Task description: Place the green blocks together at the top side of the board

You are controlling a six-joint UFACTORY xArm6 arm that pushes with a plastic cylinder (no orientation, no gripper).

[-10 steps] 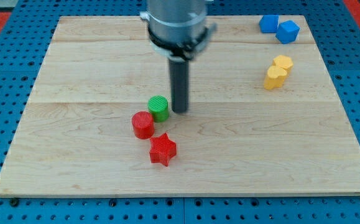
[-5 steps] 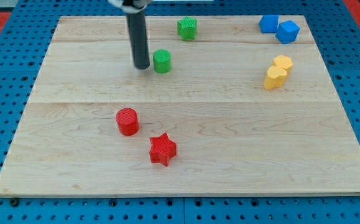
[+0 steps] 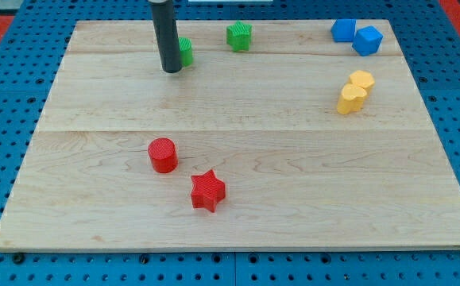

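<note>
A green cylinder (image 3: 185, 52) stands near the board's top edge, partly hidden behind my rod. My tip (image 3: 170, 70) rests on the board just below and left of it, touching or nearly touching it. A second green block (image 3: 239, 36), with a ridged, star-like shape, sits at the top edge, to the right of the cylinder, with a gap between them.
A red cylinder (image 3: 163, 154) and a red star (image 3: 207, 191) lie in the lower middle. Two blue blocks (image 3: 357, 35) sit at the top right corner. Two yellow blocks (image 3: 355, 90) touch each other at the right. The wooden board (image 3: 293, 199) lies on a blue pegboard.
The green cylinder has gone from beside the red cylinder up the board to near its top edge, lately up and left. My tip went up with it. The red cylinder shifted slightly left.
</note>
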